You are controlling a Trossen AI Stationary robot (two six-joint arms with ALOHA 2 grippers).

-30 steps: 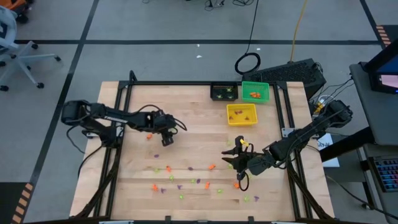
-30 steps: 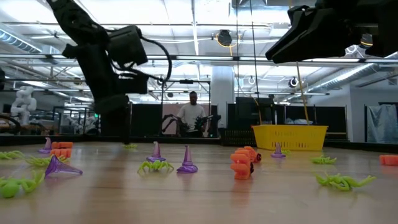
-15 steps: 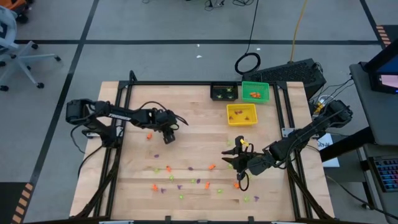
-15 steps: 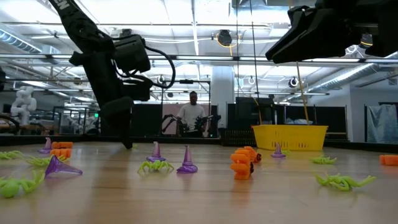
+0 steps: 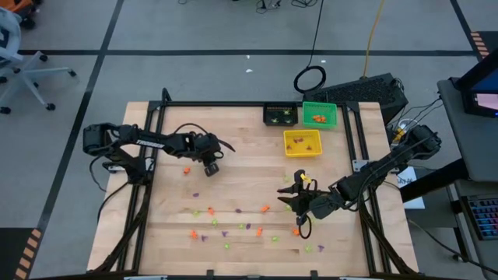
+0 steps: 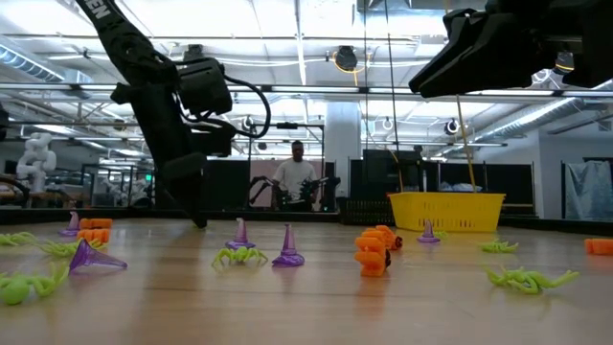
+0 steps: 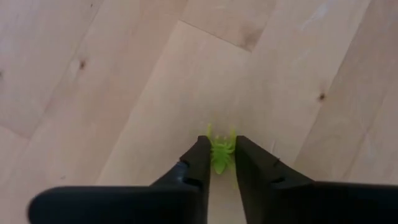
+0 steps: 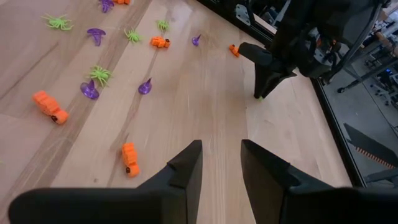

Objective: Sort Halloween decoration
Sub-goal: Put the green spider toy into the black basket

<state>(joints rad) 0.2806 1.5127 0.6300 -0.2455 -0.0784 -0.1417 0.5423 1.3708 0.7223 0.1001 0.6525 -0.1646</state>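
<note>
**Left fingers pinch a green spider on the bare boards**

Fingers (image 7: pixel 198 163) of the left gripper (image 7: pixel 221 163) stand nearly together with a light-green spider (image 7: pixel 221 152) squeezed between their tips, low against the wooden table (image 5: pixel 249 183). From above, this gripper (image 5: pixel 210 166) sits over the left half of the table, with an orange trinket (image 5: pixel 187 170) just beside it and open wood all around its tips.

The right gripper (image 8: pixel 221 163) hangs above the right half of the table (image 8: pixel 186 93), its fingers parted by a narrow gap with nothing between them. An orange piece (image 8: pixel 129 158) lies near and ahead of its tips.

Most of the Halloween decoration (image 5: pixel 233 222) is strewn along the near edge: purple cones (image 6: pixel 287 247), green spiders (image 6: pixel 526 279) and orange pieces (image 6: pixel 373 252), lying apart from one another.

Near the far right corner stand three bins: a black bin (image 5: pixel 280 115) and a green bin (image 5: pixel 319 115) side by side at the far edge, and a yellow bin (image 5: pixel 303 142) just in front of them, each holding a few trinkets. A person (image 6: pixel 296 180) stands in the room beyond the table.
</note>
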